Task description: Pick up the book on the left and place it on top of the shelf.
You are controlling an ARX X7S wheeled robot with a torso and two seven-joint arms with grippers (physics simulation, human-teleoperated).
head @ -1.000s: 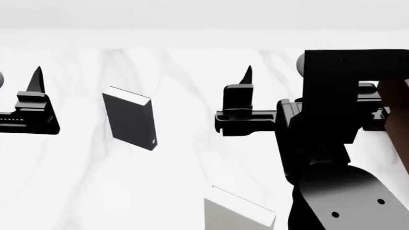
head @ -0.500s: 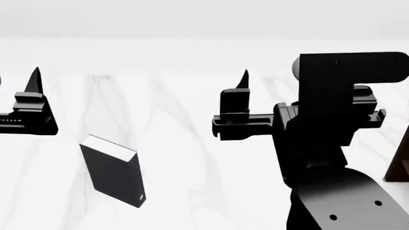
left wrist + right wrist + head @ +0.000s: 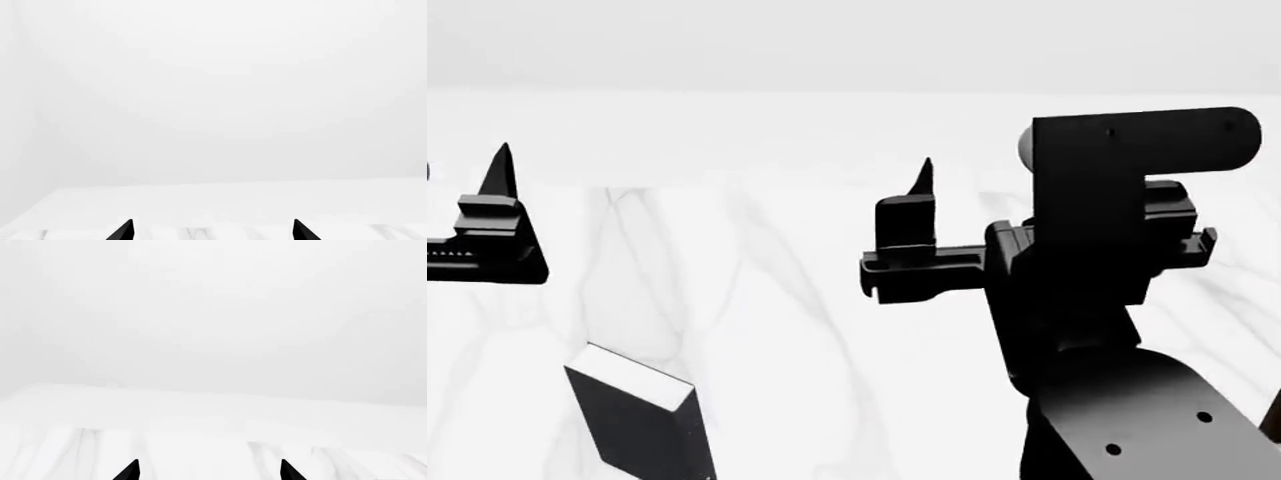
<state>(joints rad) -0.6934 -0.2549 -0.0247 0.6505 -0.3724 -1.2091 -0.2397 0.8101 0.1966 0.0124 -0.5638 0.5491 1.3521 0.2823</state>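
Note:
The book (image 3: 634,425), thin and black with white page edges, stands upright on the white marbled table (image 3: 774,300) at the bottom left of the head view, partly cut off by the frame edge. My left gripper (image 3: 212,231) is open and empty; one of its fingertips (image 3: 501,165) shows above and left of the book. My right gripper (image 3: 210,471) is also open and empty, and one fingertip (image 3: 924,178) points up at mid view, well right of the book. Of the shelf only a dark sliver (image 3: 1276,420) shows at the right edge.
My right arm's black links (image 3: 1108,300) fill the right half of the head view and hide the table behind them. Both wrist views show only the table's far edge and a blank pale wall beyond it.
The head view has moved forward: the book slid down and left in the picture, while the pale book and most of the brown shelf dropped out of view. Both grippers stay open.

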